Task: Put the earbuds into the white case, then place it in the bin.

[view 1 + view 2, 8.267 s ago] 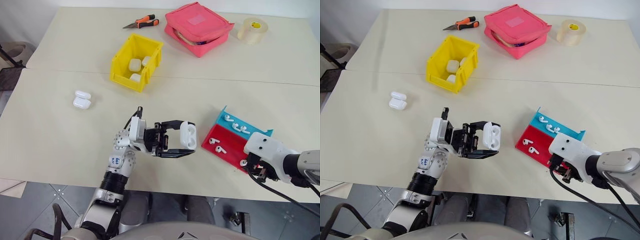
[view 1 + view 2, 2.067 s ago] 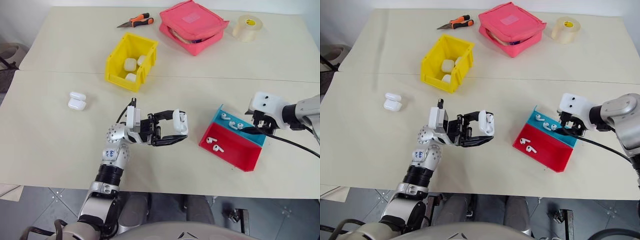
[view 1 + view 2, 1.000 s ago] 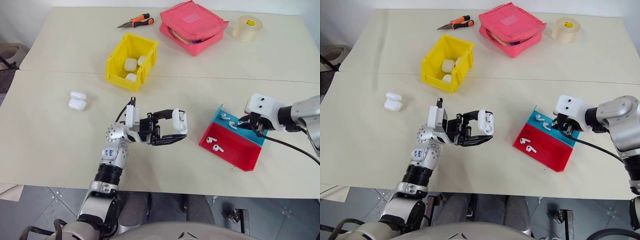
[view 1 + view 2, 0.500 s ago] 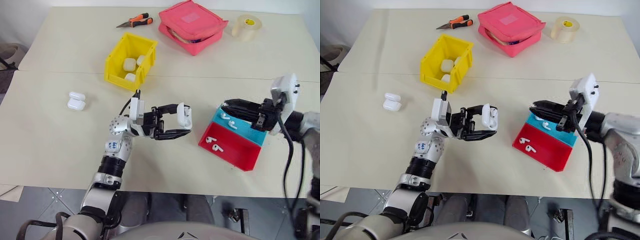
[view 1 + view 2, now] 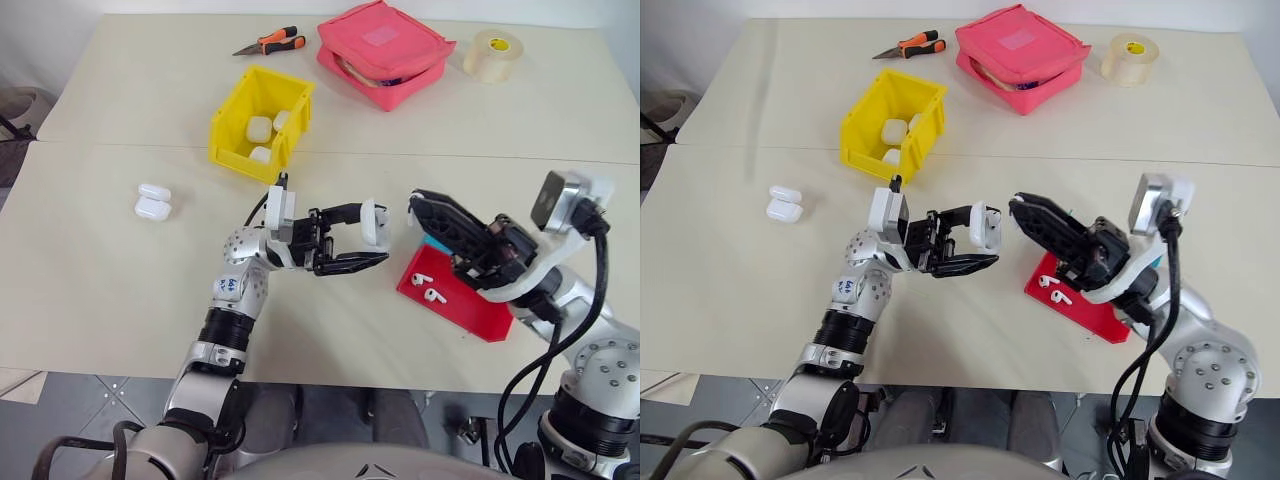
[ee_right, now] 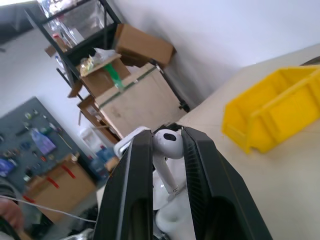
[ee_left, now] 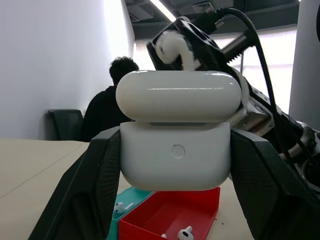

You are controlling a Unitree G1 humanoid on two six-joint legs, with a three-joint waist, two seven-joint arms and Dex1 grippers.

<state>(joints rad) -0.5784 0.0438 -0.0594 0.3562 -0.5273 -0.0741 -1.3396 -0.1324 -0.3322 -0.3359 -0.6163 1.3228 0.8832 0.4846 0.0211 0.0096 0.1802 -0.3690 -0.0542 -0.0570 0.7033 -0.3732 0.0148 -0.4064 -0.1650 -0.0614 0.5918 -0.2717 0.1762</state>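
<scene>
While your left claw (image 5: 372, 240) is clenched on the white case (image 5: 374, 222), it holds that case in the air above the middle of the worktop (image 5: 120, 270), lid hinged open. Your right claw (image 5: 1018, 207) is pinched on one earbud (image 6: 166, 145), its tips just beside the open case, slightly toward the right edge. From the right wrist view, the earbud sits between the two fingers (image 6: 137, 170) with its stem pointing down at the case. From the left wrist view, the case is squeezed between both black fingers (image 7: 102, 175), and the earbud shows just behind the lid.

Red-and-blue tray (image 5: 470, 310) sits near the front right of the worktop, under your right arm. Two loose earbuds (image 5: 428, 288) lie in its red half; the blue half is mostly hidden, but you can see at least one earbud in it.

Yellow bin (image 5: 258, 122) is toward the back edge, left of centre, well apart from both claws. It has three white cases (image 5: 260, 128) inside. One more white case lies open near the left edge.

Along the back edge: orange-handled pliers (image 5: 268, 42) behind the bin, pink zip pouch (image 5: 385, 50) to their right, tape roll (image 5: 492, 54) near the back right corner.
</scene>
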